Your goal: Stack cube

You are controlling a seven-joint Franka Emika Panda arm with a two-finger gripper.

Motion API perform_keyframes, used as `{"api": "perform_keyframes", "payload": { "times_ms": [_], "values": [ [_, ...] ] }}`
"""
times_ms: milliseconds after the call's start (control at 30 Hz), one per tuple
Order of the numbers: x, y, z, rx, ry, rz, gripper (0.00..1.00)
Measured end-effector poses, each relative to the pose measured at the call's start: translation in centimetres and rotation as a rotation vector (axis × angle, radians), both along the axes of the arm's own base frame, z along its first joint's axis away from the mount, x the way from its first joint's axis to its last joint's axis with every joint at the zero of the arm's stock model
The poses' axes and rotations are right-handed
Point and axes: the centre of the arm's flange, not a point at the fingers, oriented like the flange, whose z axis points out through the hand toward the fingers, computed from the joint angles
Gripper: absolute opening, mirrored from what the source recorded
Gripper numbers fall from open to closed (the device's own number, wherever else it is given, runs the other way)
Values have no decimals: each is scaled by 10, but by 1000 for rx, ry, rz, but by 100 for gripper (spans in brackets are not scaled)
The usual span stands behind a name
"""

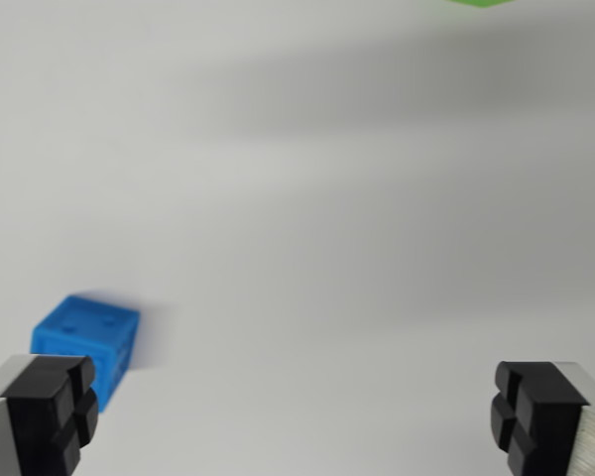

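White counter point(307, 248), bare across the middle. End effector point(296, 412) spread wide, nothing between the pads point(50, 412). Blue cube point(84, 342) sits flat at the wrist view's lower left, just behind the left pad, outside the jaws. Green object point(476, 3) clipped at top edge, well apart, likely the stacking partner. Ample free room between.

Light bright, even, diffuse on the white surface point(307, 297). Broad soft grey shadow band across the top, 10 to 2 o'clock. Whole frame soft with blur; blue cube point(84, 342) at 8 o'clock smeared, faint shadow beside it. My fingertips point(50, 412) slightly sharper.
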Motion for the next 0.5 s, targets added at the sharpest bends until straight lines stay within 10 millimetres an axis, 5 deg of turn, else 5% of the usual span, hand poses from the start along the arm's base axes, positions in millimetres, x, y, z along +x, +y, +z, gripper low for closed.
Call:
{"api": "perform_keyframes", "payload": {
  "times_ms": [500],
  "values": [
    [-24, 39, -27, 1, -6, -58, 100]
  ]
}}
